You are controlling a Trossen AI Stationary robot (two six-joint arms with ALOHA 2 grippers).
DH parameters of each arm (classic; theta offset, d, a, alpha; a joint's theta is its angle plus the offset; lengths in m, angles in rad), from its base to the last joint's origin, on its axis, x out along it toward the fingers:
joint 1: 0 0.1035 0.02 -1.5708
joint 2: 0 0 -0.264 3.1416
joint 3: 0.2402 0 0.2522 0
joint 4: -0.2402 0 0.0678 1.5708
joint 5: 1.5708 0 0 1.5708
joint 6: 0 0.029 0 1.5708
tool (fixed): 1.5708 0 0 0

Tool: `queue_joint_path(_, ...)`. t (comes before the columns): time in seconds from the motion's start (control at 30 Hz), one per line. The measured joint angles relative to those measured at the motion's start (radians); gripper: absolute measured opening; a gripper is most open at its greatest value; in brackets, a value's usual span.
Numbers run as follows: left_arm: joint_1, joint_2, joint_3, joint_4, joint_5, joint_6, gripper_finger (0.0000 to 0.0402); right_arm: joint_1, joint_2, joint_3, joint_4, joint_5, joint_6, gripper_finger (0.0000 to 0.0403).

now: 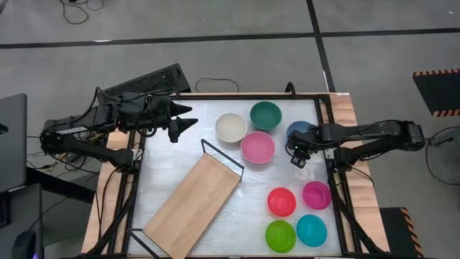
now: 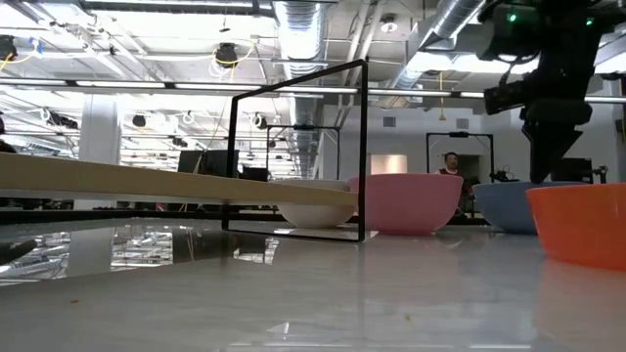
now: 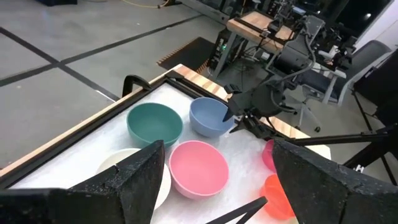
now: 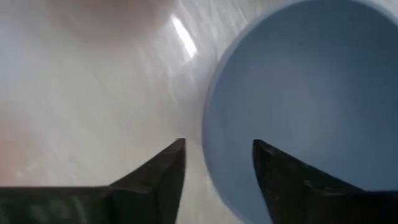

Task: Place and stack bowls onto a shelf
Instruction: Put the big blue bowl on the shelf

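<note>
My right gripper (image 4: pixel 217 149) is open over the near rim of the navy blue bowl (image 1: pixel 300 129), one finger outside the wall and one over the hollow. I see no touch. My left gripper (image 1: pixel 192 116) waits open, above the table's far left part. The cream-white bowl (image 1: pixel 231 126), dark green bowl (image 1: pixel 265 114) and light pink bowl (image 1: pixel 257 147) stand on the table beside the blue one. Red (image 1: pixel 282 201), magenta (image 1: pixel 316 195), lime green (image 1: pixel 280 235) and cyan (image 1: pixel 311 229) bowls stand near the right front. The shelf (image 1: pixel 194 205) lies slantwise on the table with nothing on its board.
The shelf's black wire frame (image 2: pixel 293 147) rises at its far end, close to the pink bowl (image 2: pixel 406 200) and cream bowl (image 2: pixel 313 213). A black rail (image 1: pixel 327 144) runs along the table's right edge under my right arm. Bare tabletop (image 1: pixel 172 165) lies left of the shelf.
</note>
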Motion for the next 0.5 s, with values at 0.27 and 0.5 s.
queue_joint_path(0.27,0.0,0.0,0.0,-0.009,-0.001,0.0,0.0281,-0.013,0.084,-0.002,-0.009,-0.027,0.012,0.0027)
queue_joint_path(0.5,0.0,0.0,0.0,-0.009,-0.001,0.0,0.0281,0.0,0.083,0.041,-0.022,-0.023,0.038,0.0027)
